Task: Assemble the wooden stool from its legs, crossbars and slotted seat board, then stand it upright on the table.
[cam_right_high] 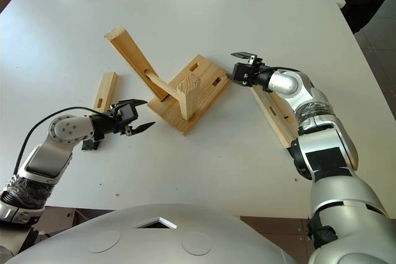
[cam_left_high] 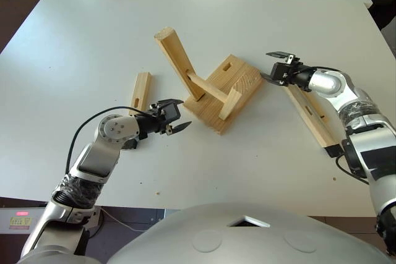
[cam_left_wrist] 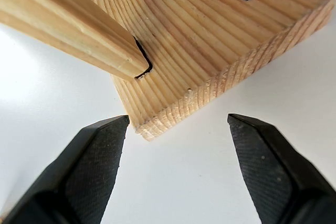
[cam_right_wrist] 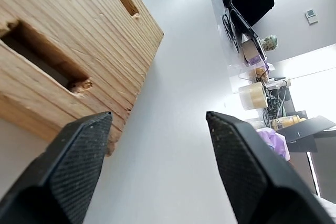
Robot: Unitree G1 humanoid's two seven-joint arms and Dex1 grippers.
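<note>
Our left gripper (cam_left_high: 184, 113) and right gripper (cam_left_high: 266, 66), both spread wide and empty, flank the half-built stool.
From our left: a short slotted wooden bar (cam_left_high: 140, 93) lies on the smooth white table (cam_left_high: 74, 41); the rectangular, striped-grain seat board (cam_left_high: 244, 85) carries a long squared leg (cam_left_high: 176, 60) and a second leg (cam_left_high: 230, 104), joined by a crossbar (cam_left_high: 207, 86); another loose leg (cam_left_high: 309, 119) lies under our right arm.

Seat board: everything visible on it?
The seat board is a pale wooden slab lying flat on the table. A leaning leg and a second leg stand in it, joined by a crossbar; two slots are empty. The open left gripper faces its left corner, the open right gripper its right corner.
</note>
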